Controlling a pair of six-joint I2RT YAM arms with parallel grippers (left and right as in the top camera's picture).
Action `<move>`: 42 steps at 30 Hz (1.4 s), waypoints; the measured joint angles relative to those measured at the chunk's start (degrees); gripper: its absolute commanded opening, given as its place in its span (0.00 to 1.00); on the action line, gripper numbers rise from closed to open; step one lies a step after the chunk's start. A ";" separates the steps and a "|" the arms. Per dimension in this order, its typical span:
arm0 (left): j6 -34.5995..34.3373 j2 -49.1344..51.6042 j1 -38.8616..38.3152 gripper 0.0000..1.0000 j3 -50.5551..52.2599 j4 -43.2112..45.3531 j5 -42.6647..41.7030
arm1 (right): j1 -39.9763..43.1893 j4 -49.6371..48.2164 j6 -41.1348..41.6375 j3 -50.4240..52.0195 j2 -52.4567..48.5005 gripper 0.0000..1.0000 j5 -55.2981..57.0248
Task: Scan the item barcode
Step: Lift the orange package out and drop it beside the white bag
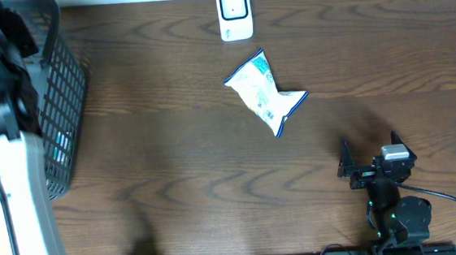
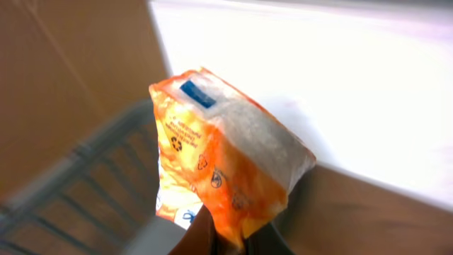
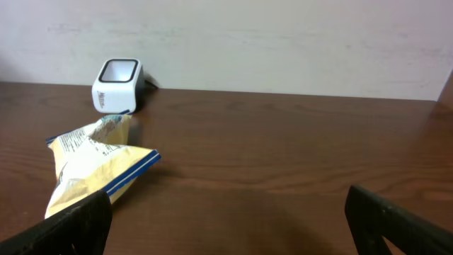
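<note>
Grips an orange packet [image 2: 226,170] by its lower edge with the left pincer [image 2: 226,237], closed tight, up over the wire basket [image 2: 85,177]. Holds the right pincer [image 1: 368,151] wide open and empty above the surface [image 1: 174,164], apart from a white-and-blue packet [image 1: 264,92] lying near the white scanner [image 1: 234,13].

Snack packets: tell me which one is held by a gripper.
The orange packet, pinched at its lower edge in the left gripper. The white-and-blue packet lies loose on the table near the scanner, no gripper touching it.
</note>
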State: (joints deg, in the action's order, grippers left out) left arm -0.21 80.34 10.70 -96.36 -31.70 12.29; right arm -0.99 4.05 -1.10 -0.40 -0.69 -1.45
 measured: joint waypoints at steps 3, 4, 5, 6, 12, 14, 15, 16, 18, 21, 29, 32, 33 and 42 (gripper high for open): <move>-8.17 -3.32 -5.27 0.07 0.00 -3.28 -2.80 | 0.00 0.00 0.00 0.00 0.00 0.99 0.00; -9.86 -3.80 -6.93 0.07 0.00 -4.09 -4.24 | 0.00 0.00 0.00 0.00 0.00 0.99 0.00; -11.34 -4.07 -9.03 0.07 -0.02 -5.05 -6.01 | 0.00 0.00 0.00 0.00 0.00 0.99 0.00; -12.28 -4.13 -10.67 0.07 -0.02 -5.97 -7.08 | 0.00 0.00 0.00 0.00 0.00 0.99 0.00; -16.83 -2.19 -23.65 0.07 0.00 -13.77 -12.28 | 0.00 -0.02 0.00 0.00 0.00 0.99 0.00; -18.18 -1.18 -27.08 0.07 0.00 -15.98 -13.05 | 0.00 0.00 0.00 0.00 0.00 0.99 0.00; -18.86 -0.70 -28.50 0.07 0.00 -16.87 -13.35 | 0.00 0.00 0.00 0.00 0.00 0.99 0.00; -19.37 -0.04 -29.97 0.07 0.00 -17.55 -13.51 | 0.00 0.00 0.00 0.00 0.00 0.99 0.00; -19.91 1.22 -32.44 0.07 0.00 -18.03 -13.77 | 0.00 0.00 0.00 0.00 0.00 0.99 0.00; -20.68 3.69 -34.99 0.07 0.00 -18.08 -13.92 | 0.00 0.00 0.00 0.00 0.00 0.99 0.00; -21.00 13.33 -36.11 0.07 0.00 -18.86 -13.92 | 0.00 0.00 0.00 0.00 0.00 0.99 0.00; -21.00 17.14 -36.11 0.07 0.00 -18.84 -13.92 | 0.00 0.00 0.00 0.00 0.00 0.99 0.00; -21.00 18.18 -36.11 0.07 0.00 -18.84 -13.92 | 0.00 0.00 0.00 0.00 0.00 0.99 0.00; -21.00 22.71 -36.11 0.07 0.00 -18.43 -13.92 | 0.00 0.00 0.00 0.00 0.00 0.99 0.00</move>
State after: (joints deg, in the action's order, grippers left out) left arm -21.21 103.04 -25.41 -96.36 -50.13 -1.63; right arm -0.99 4.05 -1.10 -0.40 -0.69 -1.45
